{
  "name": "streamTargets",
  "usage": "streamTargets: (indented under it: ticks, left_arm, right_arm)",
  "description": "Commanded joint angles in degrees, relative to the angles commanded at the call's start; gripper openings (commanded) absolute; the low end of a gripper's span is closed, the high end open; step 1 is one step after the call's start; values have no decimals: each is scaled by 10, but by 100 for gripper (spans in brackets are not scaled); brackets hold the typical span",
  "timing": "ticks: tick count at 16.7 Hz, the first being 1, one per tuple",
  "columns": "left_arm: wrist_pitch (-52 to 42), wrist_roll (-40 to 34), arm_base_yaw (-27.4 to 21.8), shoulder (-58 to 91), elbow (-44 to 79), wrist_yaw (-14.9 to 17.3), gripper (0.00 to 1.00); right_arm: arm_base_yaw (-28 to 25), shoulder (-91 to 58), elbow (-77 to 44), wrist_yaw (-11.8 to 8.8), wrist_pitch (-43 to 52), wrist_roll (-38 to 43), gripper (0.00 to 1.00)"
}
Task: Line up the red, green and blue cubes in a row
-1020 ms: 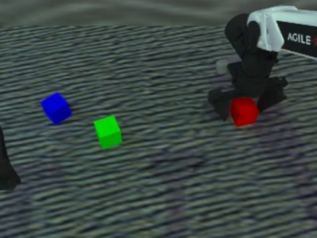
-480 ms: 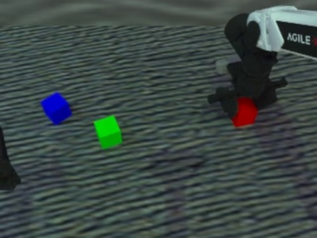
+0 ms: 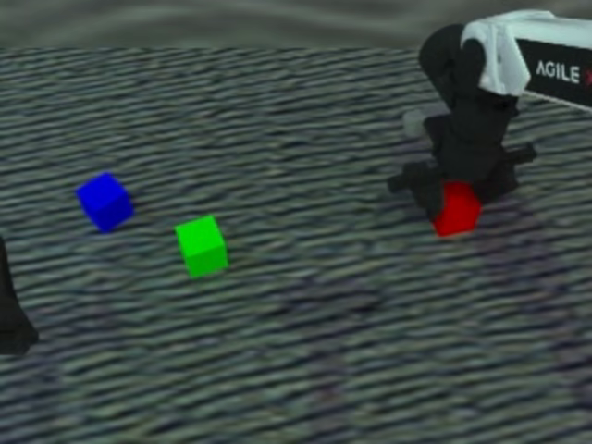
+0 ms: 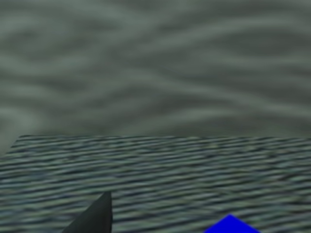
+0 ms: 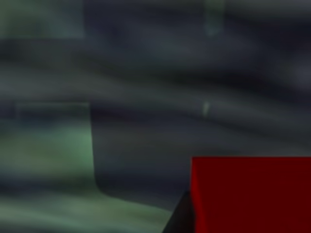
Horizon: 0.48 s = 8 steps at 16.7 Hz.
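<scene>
The red cube [image 3: 457,211] rests on the table at the right, with my right gripper [image 3: 456,198] coming down from above and shut on it. In the right wrist view the red cube [image 5: 252,194] looms close, one dark finger [image 5: 181,216] pressed against its side. The green cube [image 3: 202,246] lies left of centre, and the blue cube [image 3: 104,201] sits further left and slightly farther back. My left arm [image 3: 9,319] is parked at the left edge. Its wrist view shows one fingertip [image 4: 99,216] set well off to the side and a corner of the blue cube [image 4: 231,225].
The table is a grey rippled surface [image 3: 333,314] with its far edge [image 3: 231,48] at the top of the top view. Open room lies between the green cube and the red cube.
The right gripper's fingers have drawn in from either side and closed on the red cube. The cube still sits in the same spot. The left arm has not moved.
</scene>
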State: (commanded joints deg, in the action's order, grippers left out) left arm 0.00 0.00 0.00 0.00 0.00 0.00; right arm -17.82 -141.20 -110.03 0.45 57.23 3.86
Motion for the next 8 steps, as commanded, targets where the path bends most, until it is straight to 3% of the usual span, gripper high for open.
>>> streamTargets:
  ticks: [8]
  left_arm:
    - [0,0,0,0,0,0,100]
  right_arm:
    - [-5,35,-90,0,127,-1,0]
